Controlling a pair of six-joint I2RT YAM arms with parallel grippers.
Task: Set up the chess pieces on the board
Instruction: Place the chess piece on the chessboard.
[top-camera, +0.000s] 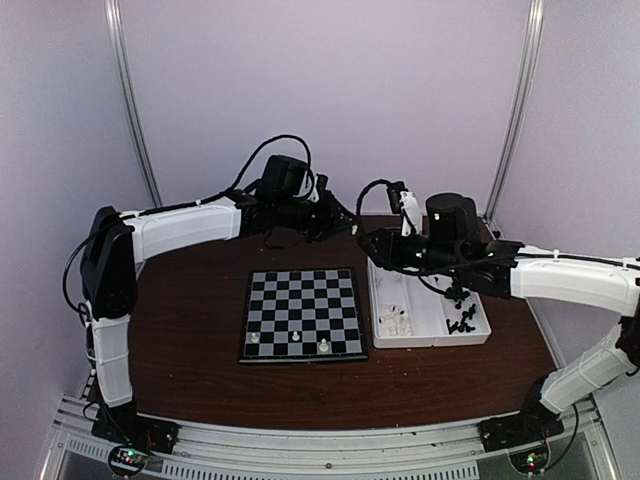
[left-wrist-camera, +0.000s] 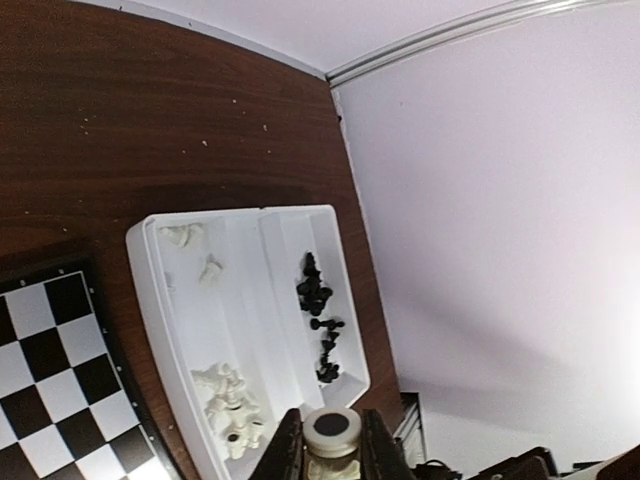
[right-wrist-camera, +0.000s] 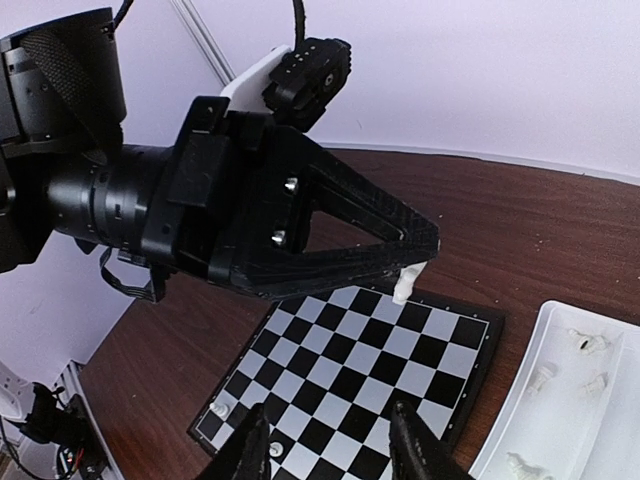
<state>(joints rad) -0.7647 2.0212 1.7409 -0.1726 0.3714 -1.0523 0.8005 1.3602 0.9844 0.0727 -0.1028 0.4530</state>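
Note:
The board (top-camera: 303, 313) lies flat mid-table, with white chess pieces (top-camera: 325, 345) on its near rows. My left gripper (left-wrist-camera: 332, 452) is shut on a white chess piece (left-wrist-camera: 332, 430), whose dark round base faces the camera. It hovers high over the white tray (left-wrist-camera: 140, 260). In the right wrist view that left gripper (right-wrist-camera: 415, 262) hangs above the board's (right-wrist-camera: 370, 370) far edge, with the white piece (right-wrist-camera: 404, 284) dangling from its tip. My right gripper (right-wrist-camera: 332, 450) stands open above the board with nothing between its fingers. Both grippers are close together at the back (top-camera: 338, 218), (top-camera: 368, 245).
The white tray (top-camera: 428, 318) lies right of the board. Loose white pieces (top-camera: 397, 320) fill its left compartment and black pieces (top-camera: 460, 320) its right. White pieces (right-wrist-camera: 222, 408) stand on the board's near rows. Brown tabletop surrounds both, with walls close behind.

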